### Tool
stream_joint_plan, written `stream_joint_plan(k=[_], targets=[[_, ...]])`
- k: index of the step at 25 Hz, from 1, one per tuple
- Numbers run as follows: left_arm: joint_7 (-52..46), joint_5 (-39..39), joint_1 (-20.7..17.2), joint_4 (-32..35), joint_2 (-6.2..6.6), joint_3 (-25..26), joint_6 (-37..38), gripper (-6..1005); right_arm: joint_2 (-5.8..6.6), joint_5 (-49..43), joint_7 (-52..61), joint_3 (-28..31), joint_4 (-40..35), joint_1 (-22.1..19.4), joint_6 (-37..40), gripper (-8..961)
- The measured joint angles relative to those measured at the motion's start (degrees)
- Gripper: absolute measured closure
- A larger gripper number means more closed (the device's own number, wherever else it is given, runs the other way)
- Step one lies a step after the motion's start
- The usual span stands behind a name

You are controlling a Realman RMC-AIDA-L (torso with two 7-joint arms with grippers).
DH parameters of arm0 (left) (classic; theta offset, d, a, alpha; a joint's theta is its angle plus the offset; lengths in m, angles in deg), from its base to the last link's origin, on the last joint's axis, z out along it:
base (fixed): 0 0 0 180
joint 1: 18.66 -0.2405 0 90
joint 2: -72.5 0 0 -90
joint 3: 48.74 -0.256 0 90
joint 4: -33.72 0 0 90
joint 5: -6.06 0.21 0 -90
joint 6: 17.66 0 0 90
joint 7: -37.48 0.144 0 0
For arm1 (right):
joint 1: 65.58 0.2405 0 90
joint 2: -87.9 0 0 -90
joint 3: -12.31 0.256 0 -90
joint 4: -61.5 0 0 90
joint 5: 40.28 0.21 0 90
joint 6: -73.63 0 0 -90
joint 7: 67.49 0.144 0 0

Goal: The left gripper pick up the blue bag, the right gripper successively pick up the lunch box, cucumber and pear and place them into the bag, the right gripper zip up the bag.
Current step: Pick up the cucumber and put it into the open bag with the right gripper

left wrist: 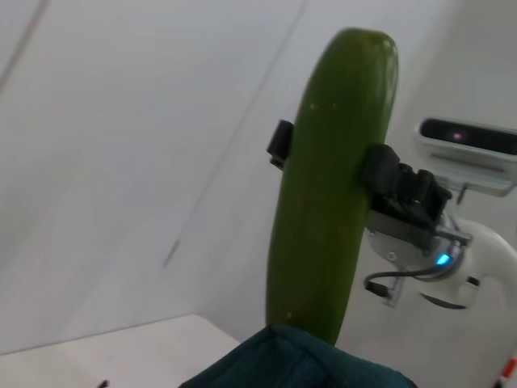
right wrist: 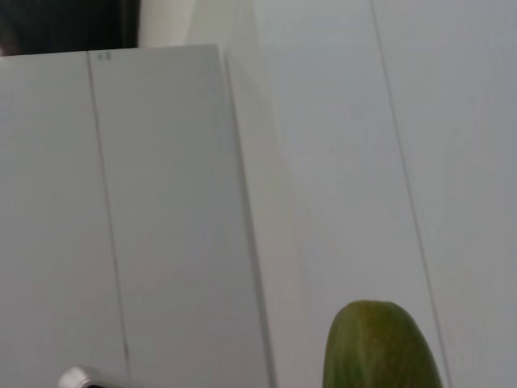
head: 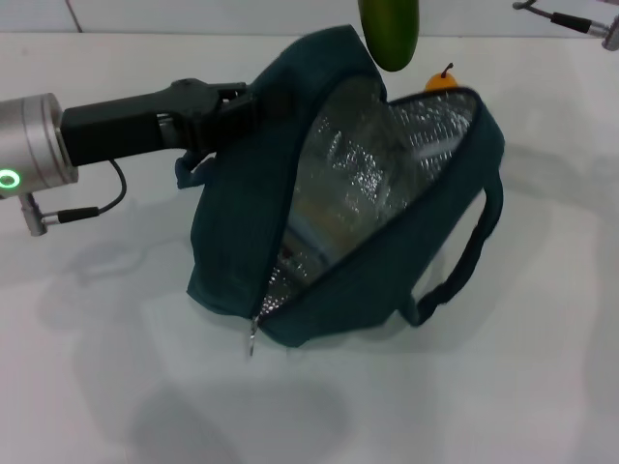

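Note:
The blue bag lies on the white table with its mouth wide open, showing silver lining. My left gripper is shut on the bag's upper flap and holds it up. The green cucumber hangs upright just above the bag's opening. In the left wrist view my right gripper is shut on the cucumber at mid-length. The cucumber's tip shows in the right wrist view. The orange-yellow pear sits on the table behind the bag. I cannot make out which thing is the lunch box.
The bag's carry strap loops out on the right, and the zipper pull hangs at the near corner. A thin metal fixture shows at the far right edge. White table surrounds the bag.

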Motion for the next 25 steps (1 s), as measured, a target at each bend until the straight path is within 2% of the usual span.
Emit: stream_joint_plan(k=[9,13,17,21,25], targets=[[-0.84,0.99,0.77,0.33,0.04,-0.17,2.45,956,-0.07,0.14,0.21,0.03,-1.43,-0.52,2.99,324],[-0.87,1.84,2.01,-1.05,-0.53,0.20,-0.29,955,-0.07,0.16,-0.07,0.06,-1.46,-0.87,4.88,324],[-0.89,2.05,2.62,-1.41,-1.10,0.07,-6.48,955,-0.12,0.17,-1.93,0.01,-1.36,-2.06,5.85,324],[-0.90,2.51,2.81,-1.43,-1.30,0.04,-8.52,955,-0.29,0.18,-4.71,-0.60,-0.20,-2.43,5.02,325],[-0.67,2.58,2.92,-1.47,-1.68,0.07,-8.82,955,-0.52,0.12,-10.66,-3.97,3.80,-2.30,-0.18,325]])
